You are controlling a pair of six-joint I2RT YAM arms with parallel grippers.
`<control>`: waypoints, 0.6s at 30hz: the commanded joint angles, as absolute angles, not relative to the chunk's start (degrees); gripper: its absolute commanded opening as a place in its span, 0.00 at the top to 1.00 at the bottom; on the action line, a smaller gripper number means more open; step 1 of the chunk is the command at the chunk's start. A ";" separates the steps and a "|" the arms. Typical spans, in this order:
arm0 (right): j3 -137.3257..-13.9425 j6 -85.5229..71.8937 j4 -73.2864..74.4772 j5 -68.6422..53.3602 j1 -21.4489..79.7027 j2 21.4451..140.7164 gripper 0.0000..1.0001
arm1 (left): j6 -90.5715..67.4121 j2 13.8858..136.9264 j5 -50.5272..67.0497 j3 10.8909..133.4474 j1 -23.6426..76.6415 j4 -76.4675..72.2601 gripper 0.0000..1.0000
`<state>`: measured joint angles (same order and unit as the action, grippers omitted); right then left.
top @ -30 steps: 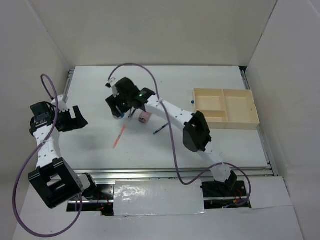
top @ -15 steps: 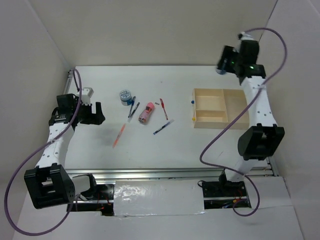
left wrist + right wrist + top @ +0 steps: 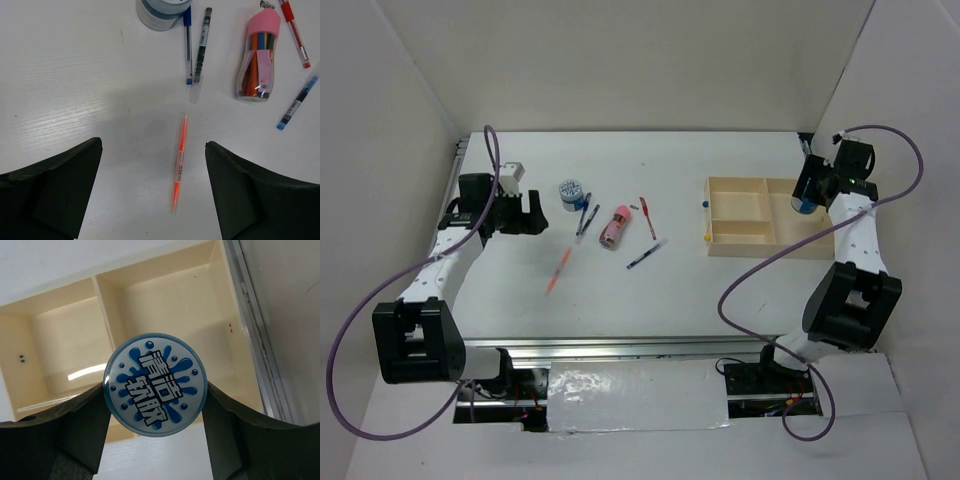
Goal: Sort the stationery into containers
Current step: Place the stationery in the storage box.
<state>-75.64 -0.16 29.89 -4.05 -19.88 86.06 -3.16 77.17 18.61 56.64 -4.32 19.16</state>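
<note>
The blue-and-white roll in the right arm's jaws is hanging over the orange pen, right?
No. The roll in the right arm's jaws hangs over the wooden tray, as the right wrist view shows. The orange pen lies below the left arm's jaws.

two rolls [image 3: 570, 190], five pens [image 3: 179, 160], one pink cylinder [image 3: 260, 55], one tray [image 3: 740, 232]

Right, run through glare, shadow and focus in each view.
Top external: glare on the glossy strip at the near edge. Left wrist: soft shadow on the table beside the orange pen. Right wrist: bright streak in the tray, roll sharp.
</note>
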 commanded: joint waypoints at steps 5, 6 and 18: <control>-75.15 2.64 16.10 -4.66 -20.57 95.44 0.93 | -3.70 78.57 15.74 60.82 1.56 11.78 0.03; -75.23 2.81 15.39 -4.92 -20.57 96.93 0.90 | -3.43 79.18 15.30 61.60 2.10 11.17 0.02; -79.10 2.99 12.92 -3.34 -19.51 106.87 0.48 | -2.64 95.09 12.05 73.19 6.68 10.28 0.01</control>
<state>-75.77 2.04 18.31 -4.12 -20.03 106.91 -3.20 92.77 13.65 69.08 5.63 13.23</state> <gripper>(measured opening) 0.732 0.993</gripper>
